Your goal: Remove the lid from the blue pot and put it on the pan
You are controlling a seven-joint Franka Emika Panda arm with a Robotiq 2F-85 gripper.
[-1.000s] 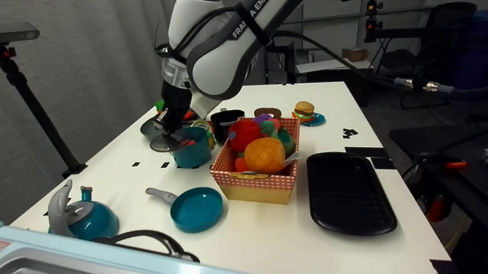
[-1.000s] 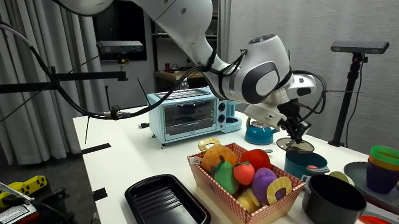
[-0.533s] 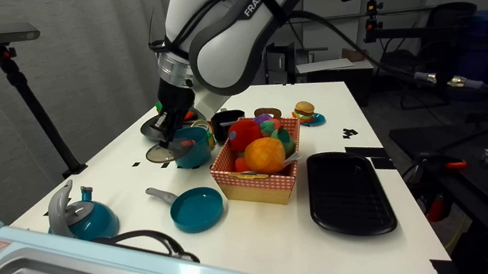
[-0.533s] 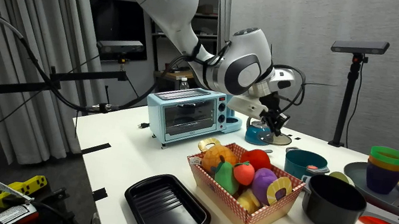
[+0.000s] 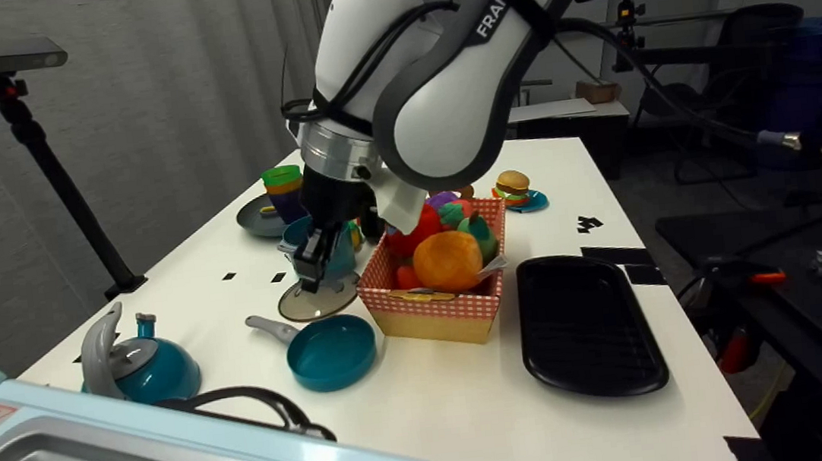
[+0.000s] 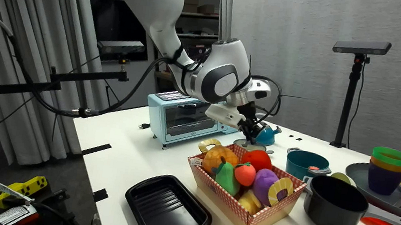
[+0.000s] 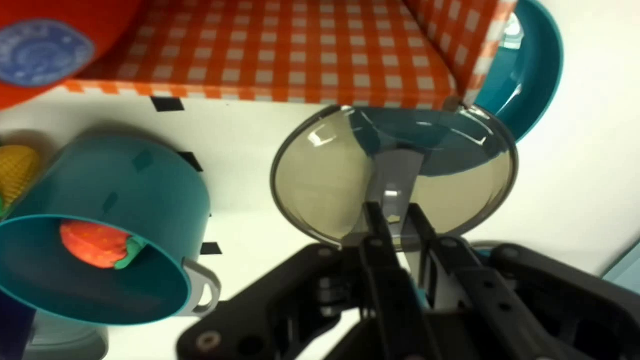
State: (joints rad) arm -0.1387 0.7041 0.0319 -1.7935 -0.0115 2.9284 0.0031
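Observation:
The lid (image 5: 319, 299) is clear, smoky round glass with a dark rim and a grey handle. My gripper (image 7: 392, 220) is shut on that handle, and the lid (image 7: 320, 175) hangs tilted in the wrist view. In an exterior view the gripper (image 5: 309, 279) holds it between the blue pot (image 5: 341, 257) and the pan (image 5: 332, 352). The pot (image 6: 306, 164) is uncovered, with a red toy strawberry inside in the wrist view. The pan (image 7: 542, 65) shows partly behind the lid and basket in the wrist view. In an exterior view the basket hides most of the pan.
A checkered basket (image 5: 432, 324) of toy fruit stands right beside the pan and lid. A blue kettle (image 5: 158, 371) and light-blue toaster oven (image 6: 183, 120) stand on the pan's other side. A black tray (image 5: 589, 326) and black pot (image 6: 335, 208) are also on the table.
My gripper has carried the lid away from beside the blue pot toward the pan and toaster oven. The pot, pan and basket have not moved.

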